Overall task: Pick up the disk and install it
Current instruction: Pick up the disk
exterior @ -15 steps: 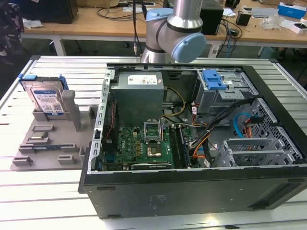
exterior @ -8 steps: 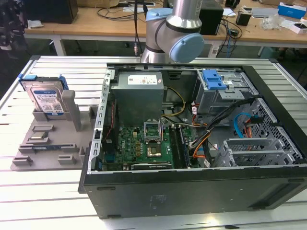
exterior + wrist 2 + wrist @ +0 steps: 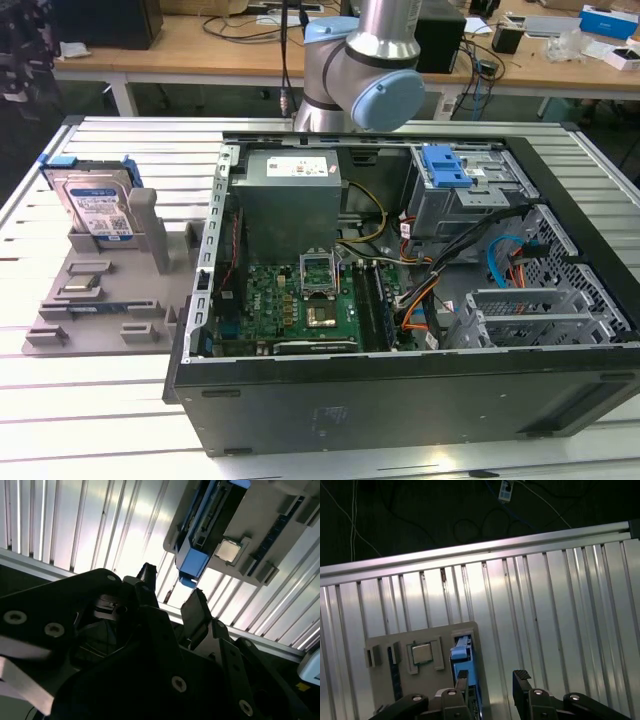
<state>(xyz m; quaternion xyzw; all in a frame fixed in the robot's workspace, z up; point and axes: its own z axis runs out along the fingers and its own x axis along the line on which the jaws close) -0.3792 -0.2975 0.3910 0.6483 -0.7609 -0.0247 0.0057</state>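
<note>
The disk (image 3: 97, 203) is a silver drive with a white-and-blue label and a blue rail frame. It stands tilted in a slot of the grey fixture plate (image 3: 95, 290) at the exterior view's left. In the first wrist view the disk's blue rail (image 3: 461, 652) lies just beyond one fingertip of my gripper (image 3: 491, 677). In the second wrist view the disk (image 3: 207, 522) shows edge-on beyond my gripper (image 3: 172, 587). The gripper hangs above the ribbed table, open, with nothing between its fingers.
An open computer case (image 3: 420, 300) fills the exterior view's middle and right, with a grey power supply box (image 3: 290, 200), a motherboard (image 3: 300, 300) and a drive bay with a blue latch (image 3: 445, 165). A processor chip (image 3: 422, 653) sits on the fixture plate. The arm (image 3: 365, 60) rises behind the case.
</note>
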